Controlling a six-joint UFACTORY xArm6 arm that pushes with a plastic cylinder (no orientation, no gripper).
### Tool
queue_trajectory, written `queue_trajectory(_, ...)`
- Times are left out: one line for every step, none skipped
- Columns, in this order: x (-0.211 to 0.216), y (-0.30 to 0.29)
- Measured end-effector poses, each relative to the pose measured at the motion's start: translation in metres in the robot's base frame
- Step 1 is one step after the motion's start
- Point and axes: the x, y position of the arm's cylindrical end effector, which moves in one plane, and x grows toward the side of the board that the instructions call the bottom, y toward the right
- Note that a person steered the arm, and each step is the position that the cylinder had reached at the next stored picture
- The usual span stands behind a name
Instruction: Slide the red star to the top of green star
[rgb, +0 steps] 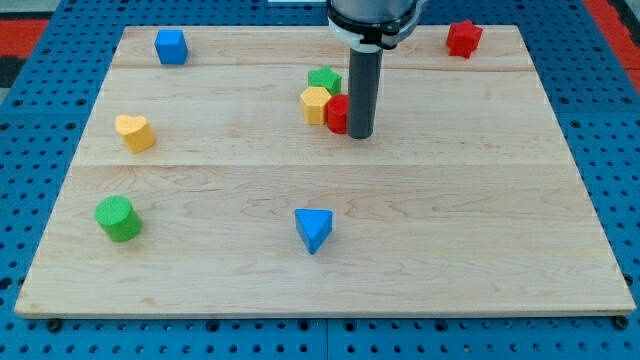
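Observation:
The red star (463, 38) lies near the view's top right corner of the wooden board (320, 250). The green star (324, 80) sits at the upper middle, in a cluster with a yellow block (316, 104) just below it and a red block (337, 113) at its lower right. My tip (360, 135) stands right beside the red block on its right side, touching or nearly touching it. The tip is far to the left of and below the red star. The rod hides part of the red block.
A blue cube (171, 46) is at the top left. A yellow heart (134, 131) lies at the left. A green cylinder (118, 218) sits at the lower left. A blue triangle (313, 229) lies at the lower middle.

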Motion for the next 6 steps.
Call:
queue_trajectory(-0.007, 0.000)
queue_trajectory(-0.010, 0.000)
queue_trajectory(-0.015, 0.035)
queue_trajectory(-0.064, 0.109)
queue_trajectory(-0.108, 0.234)
queue_trajectory(-0.165, 0.279)
